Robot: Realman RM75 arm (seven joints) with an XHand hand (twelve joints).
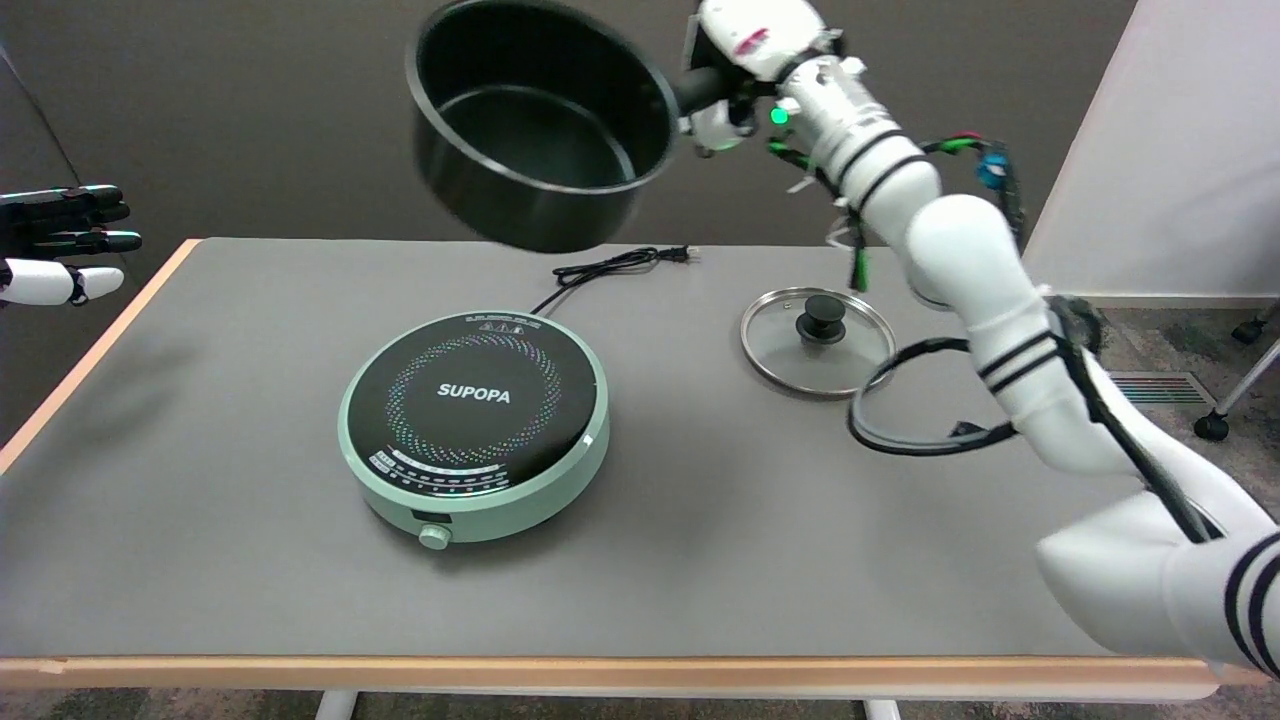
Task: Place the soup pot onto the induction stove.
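Soup pot [540, 130]: black, empty, tilted, mouth facing the camera.
Position: in the air above the tabletop [200, 520], beyond the induction stove [474, 422].
Right hand [740, 60]: fingers clasping the pot's handle, pot to its left.

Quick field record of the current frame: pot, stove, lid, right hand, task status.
soup pot: black, empty, tilted, in the air above the table's far side
induction stove: green, flat on table, nothing on it
glass lid: flat on table, right of stove
right hand: holds pot by its handle
task status: pot not yet on stove
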